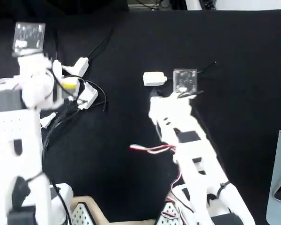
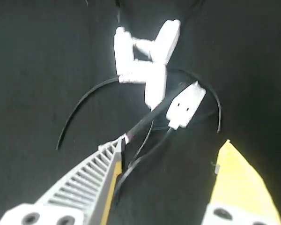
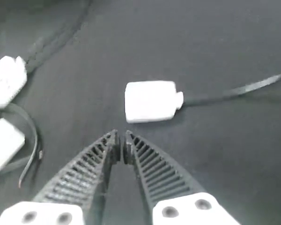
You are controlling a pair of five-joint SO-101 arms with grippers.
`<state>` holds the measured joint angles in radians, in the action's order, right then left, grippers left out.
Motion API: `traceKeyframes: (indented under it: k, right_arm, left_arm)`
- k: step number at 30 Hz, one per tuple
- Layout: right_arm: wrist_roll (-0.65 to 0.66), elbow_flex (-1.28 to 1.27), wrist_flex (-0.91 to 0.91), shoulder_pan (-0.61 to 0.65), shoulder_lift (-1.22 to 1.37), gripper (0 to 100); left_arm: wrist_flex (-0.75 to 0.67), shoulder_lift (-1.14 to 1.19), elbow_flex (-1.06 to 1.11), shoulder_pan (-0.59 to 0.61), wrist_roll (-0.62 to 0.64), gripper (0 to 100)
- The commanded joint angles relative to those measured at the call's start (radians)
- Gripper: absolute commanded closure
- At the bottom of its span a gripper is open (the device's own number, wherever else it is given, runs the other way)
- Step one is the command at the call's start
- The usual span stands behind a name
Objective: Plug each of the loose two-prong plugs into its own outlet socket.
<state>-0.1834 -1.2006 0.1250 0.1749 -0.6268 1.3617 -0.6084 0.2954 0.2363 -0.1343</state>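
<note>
A white plug block [image 3: 152, 101] with a black cable lies on the black table just beyond my right gripper [image 3: 121, 143], which is shut with nothing in it. From above, this block [image 1: 154, 78] sits a little past the right gripper [image 1: 153, 96]. My left gripper [image 2: 173, 145] is open over a tangle of black cables. Just past its tips lies a white socket [image 2: 185, 105] with two slots facing up. Farther on lie joined white plug pieces [image 2: 147, 61]. The high view shows that cluster [image 1: 86, 93] beside the left gripper [image 1: 68, 90].
Black cables [image 1: 75, 110] trail from the cluster toward the left arm's base. A red-and-white wire [image 1: 150, 149] runs beside the right arm. A grey box [image 1: 280, 183] stands at the right edge. Open black cloth lies between the arms.
</note>
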Motion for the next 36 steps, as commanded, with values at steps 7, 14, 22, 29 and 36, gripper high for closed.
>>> traceKeyframes:
  k: [7,14,22,29,36]
  right_arm:
    - [-0.015,0.188,0.155,-0.098,-0.019,97.9]
    - [-0.08,0.252,0.287,-0.12,-0.019,97.9]
    - [-0.075,0.433,0.583,-0.193,-0.019,95.8]
    - [-0.031,0.561,0.842,-0.176,-0.013,89.3]
    - [-0.021,0.654,0.953,-0.083,0.127,89.0]
  left_arm:
    - [-0.276,-0.442,0.591,0.125,0.063,68]
    - [-0.35,-0.652,0.888,0.127,0.114,68]
    - [-0.362,-0.856,1.086,0.125,0.11,68]
    - [-0.376,-1.017,1.191,0.128,0.112,68]
    - [-0.341,-1.132,1.241,0.127,0.106,68]
